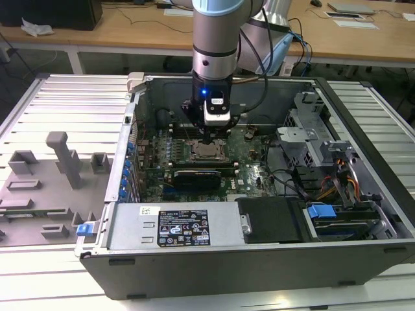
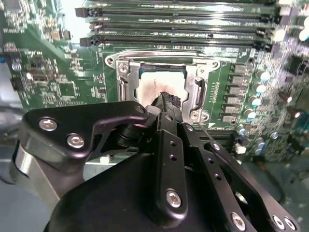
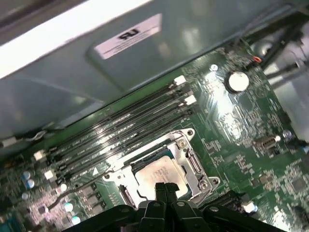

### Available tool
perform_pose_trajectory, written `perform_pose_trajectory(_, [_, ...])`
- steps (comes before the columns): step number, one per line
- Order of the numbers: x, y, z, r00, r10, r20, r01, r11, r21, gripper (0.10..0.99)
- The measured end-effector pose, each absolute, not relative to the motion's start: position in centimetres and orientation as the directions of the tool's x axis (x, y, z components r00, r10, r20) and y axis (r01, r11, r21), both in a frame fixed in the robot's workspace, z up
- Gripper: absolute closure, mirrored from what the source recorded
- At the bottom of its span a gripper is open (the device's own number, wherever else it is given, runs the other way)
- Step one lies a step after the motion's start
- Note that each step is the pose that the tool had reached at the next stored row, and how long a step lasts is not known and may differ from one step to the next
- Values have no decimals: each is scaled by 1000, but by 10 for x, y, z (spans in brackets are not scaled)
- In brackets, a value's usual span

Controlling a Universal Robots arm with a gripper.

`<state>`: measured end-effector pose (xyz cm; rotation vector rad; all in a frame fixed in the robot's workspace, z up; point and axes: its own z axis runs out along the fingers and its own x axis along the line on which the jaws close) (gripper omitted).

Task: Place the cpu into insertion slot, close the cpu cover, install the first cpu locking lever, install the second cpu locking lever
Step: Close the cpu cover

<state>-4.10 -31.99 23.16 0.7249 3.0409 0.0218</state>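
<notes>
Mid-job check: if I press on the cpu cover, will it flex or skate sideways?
The cpu cover looks like thin sheet metal with a big window, so it probably springs a little. Screws show at the corners around it, so sliding seems unlikely. Its shiny surface may let the gripper slip.

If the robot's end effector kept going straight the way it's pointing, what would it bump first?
Probably the cpu, lying in the insertion slot. The end effector, tips closed, aims at its silver top. Whether it touches the top is unclear.
</notes>
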Motion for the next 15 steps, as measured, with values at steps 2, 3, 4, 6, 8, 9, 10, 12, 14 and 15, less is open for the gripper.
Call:
perform_pose_trajectory(2, [-41,-320,232,-908,418,-12,418,908,17,980])
perform_pose_trajectory(3, [-41,-320,232,-916,400,-12,400,916,17,980])
perform_pose_trajectory(4, [-41,-320,231,-924,383,-12,383,924,17,980])
perform_pose_trajectory(6, [-41,-320,231,-945,325,-13,325,945,18,980])
perform_pose_trajectory(8, [-41,-320,231,-966,259,-15,259,966,18,980])
perform_pose_trajectory(9, [-41,-320,231,-970,241,-17,241,970,19,980])
perform_pose_trajectory(10, [-41,-320,231,-974,224,-18,224,974,19,980])
perform_pose_trajectory(12, [-41,-320,231,-983,183,-22,183,983,20,980])
perform_pose_trajectory(14, [-41,-320,231,-990,138,-24,138,990,20,980])
perform_pose_trajectory(15, [-41,-320,231,-994,110,-25,109,994,20,980])
